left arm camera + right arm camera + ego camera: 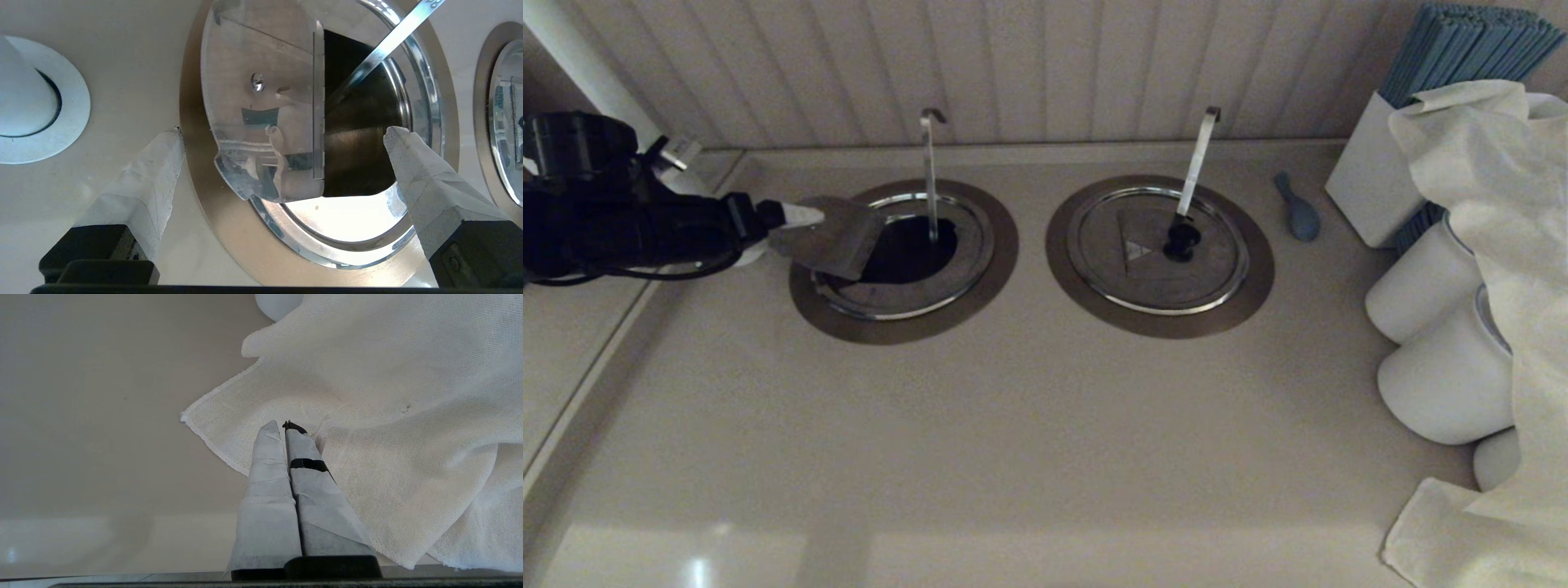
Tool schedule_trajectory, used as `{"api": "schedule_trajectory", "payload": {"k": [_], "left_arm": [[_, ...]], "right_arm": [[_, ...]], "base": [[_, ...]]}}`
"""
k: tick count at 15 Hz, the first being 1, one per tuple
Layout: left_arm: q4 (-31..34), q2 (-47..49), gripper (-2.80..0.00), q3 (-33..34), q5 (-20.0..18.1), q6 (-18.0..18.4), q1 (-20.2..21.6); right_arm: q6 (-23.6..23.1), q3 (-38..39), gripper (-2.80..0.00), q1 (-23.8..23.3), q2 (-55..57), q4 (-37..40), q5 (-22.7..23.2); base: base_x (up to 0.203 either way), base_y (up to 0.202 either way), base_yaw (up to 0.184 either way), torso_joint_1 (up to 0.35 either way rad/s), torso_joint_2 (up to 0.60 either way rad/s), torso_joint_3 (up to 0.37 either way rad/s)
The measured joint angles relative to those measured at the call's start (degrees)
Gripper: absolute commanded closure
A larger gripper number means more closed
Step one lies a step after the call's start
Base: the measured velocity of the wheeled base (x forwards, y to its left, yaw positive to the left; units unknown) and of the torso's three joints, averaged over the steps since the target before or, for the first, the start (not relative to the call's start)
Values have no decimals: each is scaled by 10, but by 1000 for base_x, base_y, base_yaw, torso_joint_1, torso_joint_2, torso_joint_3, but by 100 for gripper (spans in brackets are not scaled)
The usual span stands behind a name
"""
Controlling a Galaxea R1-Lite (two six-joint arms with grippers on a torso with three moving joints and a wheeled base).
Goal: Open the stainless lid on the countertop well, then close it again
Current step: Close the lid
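Bare beige countertop [1029,441] lies closest to the head camera and carries everything else. Two round wells sit side by side toward the back wall. On the left, the countertop well [907,253] is ringed by a wide brushed-metal collar [980,302], and its dark hollow is partly exposed; nothing can be made out inside except a thin grey hooked rod [929,175] that rises from it. Its stainless lid [837,237] is hinged across the middle: the half nearer the left edge is folded up and tilted, its shiny underside showing in the left wrist view [265,102], while the well lies open beside it. To the right, the twin well [1160,255] is fully covered by its own lid, with a black knob [1181,239] and a bright flat strip [1199,159] leaning above it.

At the right edge stand white jars [1437,359], draped with a pale cloth [1494,204], and a white holder of blue sticks [1376,171]. A small blue spoon [1298,211] lies near that holder.

Just beside the raised lid half hangs the left gripper [282,134], jaws wide apart, one fingertip on each side of the flap and touching nothing. Over the cloth's corner, the right gripper [284,426] is parked with jaws pressed together, empty.
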Motion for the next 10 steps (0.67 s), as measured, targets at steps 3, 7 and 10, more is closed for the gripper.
{"api": "schedule_trajectory", "payload": {"k": [3, 7, 10], "left_arm": [[0, 4, -280, 0, 0, 0, -2], [-10, 5, -280, 0, 1, -3, -8], [-14, 5, -280, 2, 1, -10, -9]], "right_arm": [[0, 0, 0, 0, 0, 0, 0], [0, 0, 0, 0, 0, 0, 0], [0, 0, 0, 0, 0, 0, 0]], "base": [[0, 0, 0, 0, 0, 0], [0, 0, 0, 0, 0, 0], [0, 0, 0, 0, 0, 0]]}}
